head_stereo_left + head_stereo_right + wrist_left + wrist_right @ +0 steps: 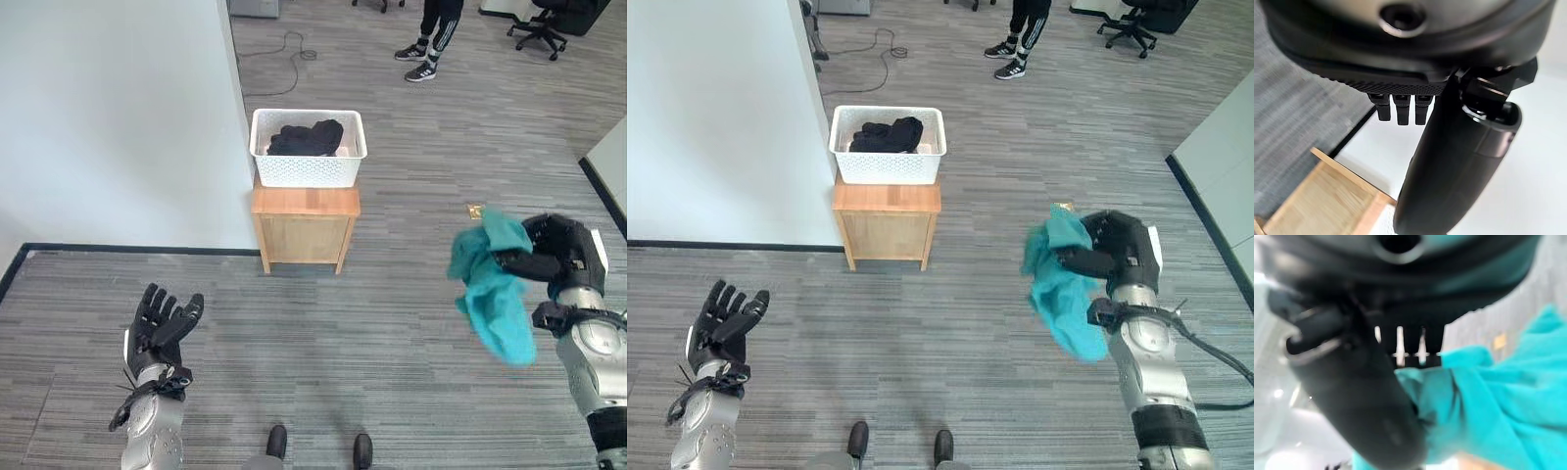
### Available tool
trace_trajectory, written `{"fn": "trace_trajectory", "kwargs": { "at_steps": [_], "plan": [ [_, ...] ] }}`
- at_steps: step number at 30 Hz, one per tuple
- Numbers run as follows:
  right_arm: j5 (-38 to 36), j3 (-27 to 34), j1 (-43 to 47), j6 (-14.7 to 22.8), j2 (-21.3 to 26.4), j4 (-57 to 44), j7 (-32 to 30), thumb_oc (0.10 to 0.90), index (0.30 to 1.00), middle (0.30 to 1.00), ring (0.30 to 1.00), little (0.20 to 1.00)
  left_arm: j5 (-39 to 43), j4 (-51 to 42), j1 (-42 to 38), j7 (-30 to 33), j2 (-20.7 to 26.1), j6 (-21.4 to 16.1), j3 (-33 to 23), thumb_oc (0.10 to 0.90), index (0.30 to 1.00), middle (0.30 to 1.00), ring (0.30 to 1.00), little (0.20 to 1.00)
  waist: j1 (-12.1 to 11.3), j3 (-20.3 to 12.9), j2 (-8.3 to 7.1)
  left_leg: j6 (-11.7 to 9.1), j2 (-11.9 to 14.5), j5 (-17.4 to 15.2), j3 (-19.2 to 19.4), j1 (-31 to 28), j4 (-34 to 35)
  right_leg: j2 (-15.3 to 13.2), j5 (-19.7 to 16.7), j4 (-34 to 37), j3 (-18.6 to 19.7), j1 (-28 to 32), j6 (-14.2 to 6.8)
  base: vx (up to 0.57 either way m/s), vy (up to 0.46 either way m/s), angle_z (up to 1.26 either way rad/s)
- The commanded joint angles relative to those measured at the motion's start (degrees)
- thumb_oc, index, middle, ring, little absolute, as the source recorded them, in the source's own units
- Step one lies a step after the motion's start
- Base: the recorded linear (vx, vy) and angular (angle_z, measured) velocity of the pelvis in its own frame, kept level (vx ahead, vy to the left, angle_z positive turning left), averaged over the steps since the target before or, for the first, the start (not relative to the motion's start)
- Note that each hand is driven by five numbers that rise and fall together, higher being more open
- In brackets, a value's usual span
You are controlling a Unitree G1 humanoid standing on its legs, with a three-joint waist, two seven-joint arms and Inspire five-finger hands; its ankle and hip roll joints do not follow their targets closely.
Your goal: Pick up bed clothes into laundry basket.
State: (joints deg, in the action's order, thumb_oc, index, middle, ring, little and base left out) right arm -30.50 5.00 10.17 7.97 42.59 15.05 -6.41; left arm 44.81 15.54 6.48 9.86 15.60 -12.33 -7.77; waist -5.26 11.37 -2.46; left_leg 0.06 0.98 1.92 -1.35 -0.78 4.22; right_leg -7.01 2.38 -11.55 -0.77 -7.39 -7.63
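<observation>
A teal cloth (493, 289) hangs in the air at the right, above the floor, with my right hand (556, 257) shut on its upper part; the right wrist view shows the cloth (1498, 406) bunched under the thumb. A white laundry basket (308, 168) with a dark garment (307, 138) inside stands on a small wooden cabinet (305, 227) by the white wall, well to the left of and beyond the cloth. My left hand (160, 328) is raised at the lower left, fingers straight and holding nothing.
A white wall (118, 117) runs along the left, with a dark baseboard. A person's legs (428, 44) stand at the back, an office chair (545, 29) at the back right. A white panel (612, 162) edges the right side. Grey floor lies between me and the cabinet.
</observation>
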Motion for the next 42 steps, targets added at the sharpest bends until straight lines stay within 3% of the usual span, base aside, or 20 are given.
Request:
{"fn": "trace_trajectory", "kwargs": {
  "at_steps": [1, 6, 9, 11, 13, 14, 16, 17, 20, 22, 24, 25, 28, 29, 31, 32, 35, 37, 39, 42],
  "plan": [
    [3.31, 4.76, 3.25, 5.36, 2.13, -8.58, -0.62, 0.4, 0.3, 0.3, 0.3, 0.3, -2.89, -5.11, -4.86, -1.02, 7.28, -5.41, -4.24, 0.8, 0.9, 0.9, 0.9, 0.9, 2.59, 2.28, -0.8, -0.88, 1.03, -4.99, -0.81, -1.72, -2.71, -1.54, -4.17, -11.98, 2.02, -6.22, -3.67, 0.31, -0.114, 0.33],
    [4.88, 8.88, 2.87, 7.35, 2.46, -10.47, -4.93, 0.4, 0.3, 0.3, 0.3, 0.3, -2.57, -8.22, -9.31, -1.87, 10.62, -6.35, -3.01, 0.8, 0.9, 0.9, 0.9, 0.9, 6.7, 2.74, -1.81, -6.14, 6.02, -11.58, -3.1, -9.21, -3.01, -8.72, -8.6, 6.58, -0.21, -11.52, -5.96, 0.48, -0.295, 0.27],
    [3.79, 9.49, 3.03, 7.73, 3.55, -9.56, -4.53, 0.4, 0.3, 0.3, 0.3, 0.3, -2.05, -10.48, -11.75, -2.53, 10.94, -7.51, -1.87, 0.8, 0.9, 0.9, 0.9, 0.9, 8.17, 1.34, -2.25, -8.39, 9.74, -13.89, -4.81, -11.91, -7.49, -9.08, -8.9, 6.68, -1.92, -9.51, -6.74, 0.46, -0.326, 0.39],
    [2.4, 7.81, 4.49, 8.05, 3.48, -9.98, -3.39, 0.4, 0.3, 0.3, 0.3, 0.3, -1.63, -11.98, -11.85, -2.68, 10.04, -8.0, -2.62, 0.8, 0.9, 0.9, 0.9, 0.9, 8.02, -0.14, -2.73, -9.56, 10.56, -8.2, -5.45, -11.36, -13.96, -7.87, -9.26, 4.77, -2.65, -8.51, -5.21, 0.37, -0.308, 0.49],
    [0.69, 5.67, 5.26, 7.69, 4.1, -8.96, -2.08, 0.4, 0.3, 0.3, 0.3, 0.3, 0.04, -13.11, -10.84, -2.61, 8.21, -8.94, -3.81, 0.8, 0.9, 0.9, 0.9, 0.9, 7.65, -0.67, -3.63, -8.71, 10.82, 3.65, -6.97, -7.01, -29.04, -5.18, -6.63, 3.03, -3.31, -5.06, -1.22, 0.43, -0.402, 0.48],
    [0.41, 4.99, 5.73, 7.5, 5.03, -8.65, -1.95, 0.4, 0.3, 0.3, 0.3, 0.3, 0.53, -13.54, -10.84, -2.22, 7.7, -9.07, -4.16, 0.8, 0.9, 0.9, 0.9, 0.9, 6.78, 0.1, -4.61, -8.15, 11.46, 6.5, -6.35, -2.94, -36.46, -4.63, -5.42, 3.17, -3.99, -2.79, 0.36, 0.31, -0.306, 0.03],
    [-0.42, 4.69, 6.34, 7.75, 6.43, -8.31, -1.54, 0.4, 0.3, 0.3, 0.3, 0.3, 0.61, -15.14, -10.5, -2.75, 7.59, -8.64, -4.31, 0.8, 0.9, 0.9, 0.9, 0.9, 5.39, 1.45, -5.74, -6.78, 11.45, 6.39, -6.3, 2.05, -43.29, -3.87, -4.0, 3.66, -4.27, -0.55, 2.2, 0.29, -0.446, -0.38],
    [-1.25, 4.34, 7.74, 7.34, 8.97, -6.61, -2.38, 0.4, 0.3, 0.3, 0.3, 0.3, -0.39, -16.59, -10.1, -2.85, 8.3, -8.28, -4.21, 0.8, 0.9, 0.9, 0.9, 0.9, 2.35, 4.07, -6.44, -6.13, 7.86, 2.67, -6.28, 9.77, -47.64, -2.78, -1.52, 4.79, -3.99, 3.2, 3.19, 0.4, -0.591, -0.44],
    [-1.86, 5.32, 7.46, 7.25, 10.85, -5.28, -2.04, 0.4, 0.3, 0.3, 0.3, 0.3, 0.14, -17.11, -9.65, -2.09, 7.88, -8.61, -4.47, 0.8, 0.9, 0.9, 0.9, 0.9, 1.2, 4.29, -5.86, -6.9, 7.2, 2.01, -2.79, 15.38, -45.24, -2.54, 0.14, 6.08, -5.7, 6.85, 3.21, 0.31, -0.231, -0.21],
    [-0.97, 6.03, 8.18, 7.03, 14.36, -4.22, -2.61, 0.4, 0.3, 0.3, 0.3, 0.3, 2.08, -20.87, -8.64, -2.78, 7.78, -9.7, -5.29, 0.8, 0.9, 0.9, 0.9, 0.9, -1.37, 3.8, -4.05, -7.57, 6.52, 3.73, 4.38, 20.19, -33.74, -0.74, 3.11, 7.38, -8.07, 11.35, 3.35, 0.67, -0.249, 0.31],
    [0.04, 6.13, 7.69, 6.86, 15.0, -4.35, -2.51, 0.4, 0.3, 0.3, 0.3, 0.3, 1.55, -21.93, -8.01, -2.42, 7.48, -9.69, -5.75, 0.8, 0.9, 0.9, 0.9, 0.9, -2.45, 3.27, -3.67, -6.94, 4.74, 4.31, 6.53, 20.27, -28.32, 0.05, 4.2, 7.64, -8.26, 12.6, 3.39, 0.57, -0.138, 0.58],
    [0.98, 4.91, 9.81, 6.61, 16.63, -2.31, -2.11, 0.4, 0.3, 0.3, 0.3, 0.3, 0.69, -23.59, -7.61, -2.23, 8.02, -10.42, -6.68, 0.8, 0.9, 0.9, 0.9, 0.9, -5.48, 1.62, -2.28, -6.15, 2.6, 6.96, 9.61, 21.58, -17.42, 3.23, 6.58, 8.41, -8.6, 16.7, 2.95, 0.68, -0.141, 0.13],
    [1.06, 2.07, 13.48, 6.28, 19.75, 1.92, -1.94, 0.4, 0.3, 0.3, 0.3, 0.3, -0.71, -25.02, -7.33, -1.5, 7.81, -10.47, -7.37, 0.8, 0.9, 0.9, 0.9, 0.9, -6.39, 0.12, -2.69, -5.6, 1.6, 9.01, 15.85, 20.27, -12.28, 3.49, 7.94, 9.2, -9.25, 20.93, 2.45, 0.56, -0.076, 0.08],
    [-0.03, 1.59, 15.33, 6.02, 19.29, 2.51, -1.38, 0.4, 0.3, 0.3, 0.3, 0.3, -3.0, -26.9, -6.12, -0.96, 8.61, -10.48, -9.49, 0.8, 0.9, 0.9, 0.9, 0.9, -6.96, -1.81, -3.38, -2.2, -0.62, 4.78, 14.84, 15.93, -11.87, 2.79, 9.2, 5.23, -10.59, 21.46, 1.41, 0.8, -0.007, -0.12],
    [-2.14, 5.18, 14.24, 7.51, 17.76, 1.86, -1.68, 0.4, 0.3, 0.3, 0.3, 0.3, -5.11, -28.24, -5.68, 0.56, 9.25, -10.72, -12.32, 0.8, 0.9, 0.9, 0.9, 0.9, -7.31, -3.83, -5.18, 1.34, -3.62, 2.07, 15.93, 12.72, -11.14, -1.07, -2.14, -9.35, -11.56, 19.58, -4.6, 0.66, 0.1, -0.23],
    [-1.07, 6.21, 13.34, 7.23, 17.98, 1.75, -2.05, 0.4, 0.3, 0.3, 0.3, 0.3, -5.21, -28.68, -6.05, 1.11, 9.99, -10.77, -12.29, 0.8, 0.9, 0.9, 0.9, 0.9, -6.4, -3.67, -4.67, 2.56, -3.59, 1.36, 14.94, 10.38, -10.0, -1.73, -6.0, -18.73, -10.17, 16.58, -5.97, 0.4, 0.134, 0.08],
    [1.73, 7.65, 12.95, 6.25, 21.47, 3.59, -3.28, 0.4, 0.3, 0.3, 0.3, 0.3, -4.76, -27.22, -9.73, 0.59, 12.08, -11.26, -9.19, 0.8, 0.9, 0.9, 0.9, 0.9, -2.12, -2.28, -2.09, 2.34, -1.75, 0.37, 10.31, 3.61, -6.46, -0.41, -3.98, -27.23, -7.32, 5.51, -3.56, 0.33, -0.034, 1.05],
    [1.6, 8.05, 13.29, 6.42, 22.82, 4.0, -3.56, 0.4, 0.3, 0.3, 0.3, 0.3, -4.4, -26.9, -11.0, 0.29, 12.39, -11.19, -8.23, 0.8, 0.9, 0.9, 0.9, 0.9, -0.99, -1.98, -1.79, 1.82, -1.64, 0.17, 8.8, 1.79, -5.15, -1.28, -2.58, -25.57, -6.94, 3.11, -2.89, 0.29, -0.156, 1.22],
    [-1.61, 9.99, 15.2, 8.14, 29.07, 5.67, -5.37, 0.4, 0.3, 0.3, 0.3, 0.3, -4.39, -27.58, -13.62, -0.54, 13.18, -11.04, -5.48, 0.8, 0.9, 0.9, 0.9, 0.9, 2.22, -1.97, -2.94, -0.72, -2.4, -0.72, 2.26, -0.85, -3.88, -2.09, -2.07, -4.12, -0.32, -0.5, -2.15, 0.39, -0.334, 0.59],
    [-1.31, 9.14, 17.84, 10.46, 33.89, 6.41, -7.14, 0.4, 0.3, 0.3, 0.3, 0.3, -5.64, -26.23, -15.36, 0.36, 13.56, -12.13, -3.14, 0.8, 0.9, 0.9, 0.9, 0.9, 3.37, -2.18, -4.79, -2.08, -2.54, -2.93, -0.98, -1.72, -4.39, -1.68, -2.66, 6.82, 3.22, 3.03, -3.58, 0.31, -0.243, 1.36]
  ]
}}
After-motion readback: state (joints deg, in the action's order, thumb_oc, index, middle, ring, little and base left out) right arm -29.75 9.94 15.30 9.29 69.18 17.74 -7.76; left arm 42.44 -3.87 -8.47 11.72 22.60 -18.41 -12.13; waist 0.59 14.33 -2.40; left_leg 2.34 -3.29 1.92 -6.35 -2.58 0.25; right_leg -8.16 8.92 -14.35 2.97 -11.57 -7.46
